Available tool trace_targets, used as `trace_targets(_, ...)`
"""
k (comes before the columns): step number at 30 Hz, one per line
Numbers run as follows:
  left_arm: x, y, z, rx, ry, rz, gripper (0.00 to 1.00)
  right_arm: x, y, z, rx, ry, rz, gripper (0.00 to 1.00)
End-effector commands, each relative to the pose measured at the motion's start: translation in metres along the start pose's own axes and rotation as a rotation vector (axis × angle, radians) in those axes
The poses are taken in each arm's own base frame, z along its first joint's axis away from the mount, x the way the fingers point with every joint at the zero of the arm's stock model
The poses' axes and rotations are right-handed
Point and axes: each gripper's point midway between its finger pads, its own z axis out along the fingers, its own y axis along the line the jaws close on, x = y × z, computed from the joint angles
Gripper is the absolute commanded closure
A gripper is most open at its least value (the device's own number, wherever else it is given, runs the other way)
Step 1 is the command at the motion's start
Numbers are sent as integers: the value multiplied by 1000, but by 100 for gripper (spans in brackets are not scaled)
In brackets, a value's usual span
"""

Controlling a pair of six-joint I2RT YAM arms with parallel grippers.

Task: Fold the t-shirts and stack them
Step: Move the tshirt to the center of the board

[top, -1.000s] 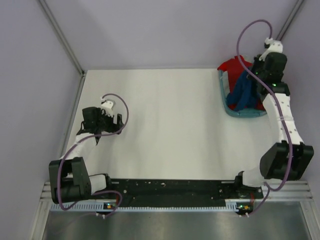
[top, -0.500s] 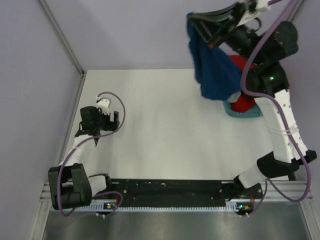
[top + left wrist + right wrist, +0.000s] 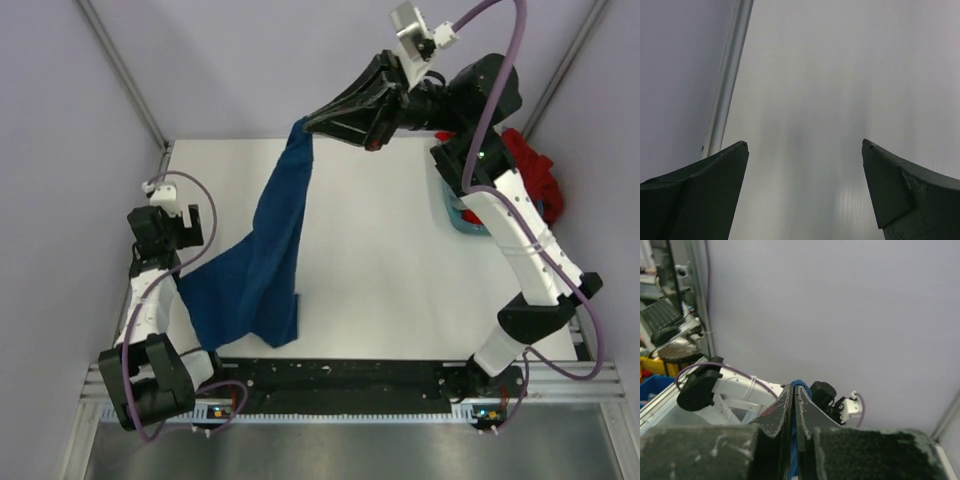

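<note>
My right gripper (image 3: 312, 124) is raised high over the table's back middle, shut on the navy blue t-shirt (image 3: 262, 262). The shirt hangs from it and trails down to the near left, its lower part lying on the table. In the right wrist view the gripper (image 3: 794, 388) has its jaws pressed together on a sliver of blue cloth (image 3: 800, 386). A red t-shirt (image 3: 532, 175) hangs over the basket at the right. My left gripper (image 3: 170, 190) is open and empty at the table's left edge; the left wrist view (image 3: 805, 150) shows only bare table between the fingers. No grey shirt is in view.
The light blue plastic basket (image 3: 455, 215) stands at the table's far right, mostly hidden by my right arm. A metal post (image 3: 726, 82) runs along the table's left edge beside my left gripper. The black base rail (image 3: 340, 377) lies along the near edge.
My right gripper lifted the navy shirt out of the basket and swung it left across the table, so it now drapes toward the near left. My left gripper shifted left toward the table's edge.
</note>
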Motion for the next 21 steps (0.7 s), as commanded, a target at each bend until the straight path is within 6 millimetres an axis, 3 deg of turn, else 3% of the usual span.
trace_targets(1,-38,14,-8,-36,-99,-10,1,-24,-33,-47,261,-36,-12,100)
trace_targets(4,-39,8,-8,1,-100,9,2,44,-100,-96,483,58,108,100)
trace_targets(6,-36,1,-8,43,-81,17,3,107,-136,-140,630,148,222,100)
trace_targets(8,-35,-9,-10,102,-82,47,4,168,-168,-193,797,225,294,100)
trace_targets(10,-32,-25,-10,198,-78,70,6,217,-205,-267,1069,307,330,100)
trace_targets(11,-29,-32,-11,237,-69,77,7,238,-221,-308,1212,357,365,96)
trace_targets(12,-27,-37,-12,268,-60,84,8,260,-232,-347,1358,414,418,81)
trace_targets(13,-23,-43,-14,300,-44,93,9,268,-241,-381,1474,465,440,70)
trace_targets(14,-19,-48,-15,330,-24,108,10,288,-241,-401,1521,554,487,58)
trace_targets(16,-5,-62,-23,416,30,145,11,309,-237,-414,1536,682,515,46)
trace_targets(17,4,-69,-28,468,58,170,11,312,-232,-407,1507,707,506,43)
trace_targets(18,13,-82,-36,548,76,218,11,317,-225,-395,1471,736,487,41)
trace_targets(21,53,-123,-72,800,153,381,11,336,-192,-333,1260,857,356,35)
